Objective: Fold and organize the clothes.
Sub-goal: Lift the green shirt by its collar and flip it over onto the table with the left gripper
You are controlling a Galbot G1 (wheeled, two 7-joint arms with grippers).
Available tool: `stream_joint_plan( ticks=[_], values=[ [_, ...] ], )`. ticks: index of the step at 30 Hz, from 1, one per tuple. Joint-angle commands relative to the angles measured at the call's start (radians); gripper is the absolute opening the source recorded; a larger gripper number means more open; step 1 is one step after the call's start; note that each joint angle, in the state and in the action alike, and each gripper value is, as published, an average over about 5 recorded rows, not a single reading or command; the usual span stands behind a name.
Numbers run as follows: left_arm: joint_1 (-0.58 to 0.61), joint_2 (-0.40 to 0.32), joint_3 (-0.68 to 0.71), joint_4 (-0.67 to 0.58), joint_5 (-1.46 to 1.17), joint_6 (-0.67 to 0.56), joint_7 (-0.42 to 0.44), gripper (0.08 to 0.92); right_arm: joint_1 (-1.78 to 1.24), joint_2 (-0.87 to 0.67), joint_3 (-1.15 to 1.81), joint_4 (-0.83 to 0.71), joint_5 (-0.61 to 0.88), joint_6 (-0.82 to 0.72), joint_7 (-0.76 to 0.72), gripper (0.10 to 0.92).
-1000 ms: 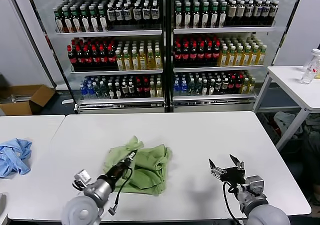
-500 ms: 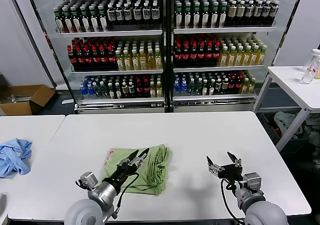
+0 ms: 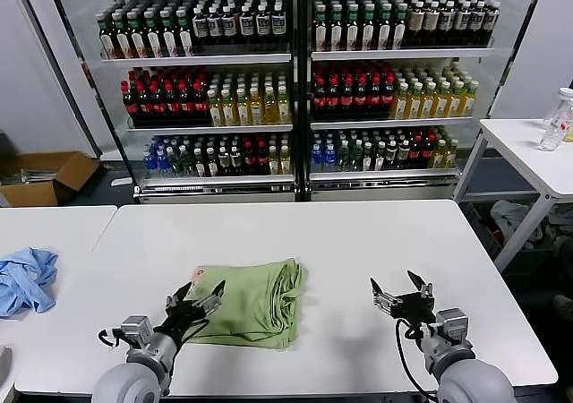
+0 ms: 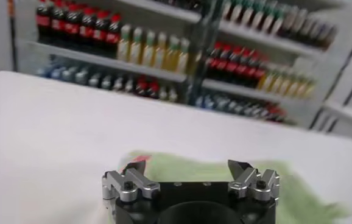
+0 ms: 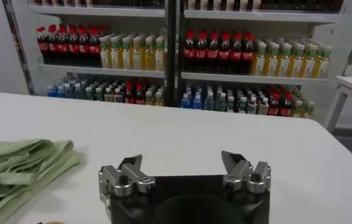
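Filling the back of the scene, drinks cooler (image 3: 295,81) with glass doors, rows of bottles on every shelf. White bench (image 3: 358,242) in front carries the work; second white bench (image 3: 54,228) abuts on the robot's left, third one (image 3: 528,148) stands apart at far right with a clear bottle (image 3: 557,121) on it. Cardboard box (image 3: 45,177) on the floor at far left. Light-green clothes (image 3: 255,300) lie as a folded flat stack on the main bench, left of centre, near the front edge; small patch of red-and-white print shows at the stack's far-left corner, rolled fold edges along its right side. Blue cloth (image 3: 25,278) bunched on the left bench, well apart from the green stack. Left tool (image 3: 195,294) sits at the stack's left edge, fingers spread wide, nothing between them; wrist view shows the green fabric just beyond the fingertips (image 4: 133,164). Right tool (image 3: 399,288) hovers over bare bench to the right, well apart from the stack, also wide and holding nothing; its wrist view catches the stack's edge (image 5: 24,164) off to one side.
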Motion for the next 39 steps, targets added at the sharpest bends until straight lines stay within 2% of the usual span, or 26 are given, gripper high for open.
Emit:
stream_joint_plan(
  ticks=[1, 7, 10, 21, 31, 36, 39],
  values=[
    [-0.045, -0.004, 0.018, 0.141, 0.113, 0.030, -0.042, 0.823, -0.023, -0.003, 0.012, 0.016, -0.002, -0.001, 0.001, 0.823],
    [-0.031, -0.004, 0.009, 0.110, -0.061, 0.048, -0.017, 0.821, -0.039, -0.004, 0.026, 0.031, -0.002, -0.001, 0.001, 0.823],
    [-0.025, -0.009, -0.001, 0.089, -0.138, 0.055, 0.000, 0.775, -0.043, -0.003, 0.029, 0.036, -0.002, -0.001, 0.001, 0.823],
    [-0.032, -0.026, -0.068, 0.101, -0.502, 0.066, 0.033, 0.472, -0.068, -0.001, 0.048, 0.059, -0.003, 0.000, 0.002, 0.823],
    [-0.032, -0.063, -0.126, 0.105, -0.671, 0.056, 0.045, 0.157, -0.090, -0.008, 0.067, 0.080, -0.002, 0.001, 0.003, 0.823],
    [-0.019, -0.066, -0.226, 0.081, -0.733, 0.045, 0.037, 0.111, -0.100, -0.017, 0.086, 0.090, 0.005, 0.003, 0.002, 0.823],
    [-0.006, -0.022, -0.335, 0.063, -0.759, 0.053, 0.031, 0.111, -0.094, -0.018, 0.090, 0.090, 0.012, 0.005, 0.001, 0.823]
  ],
)
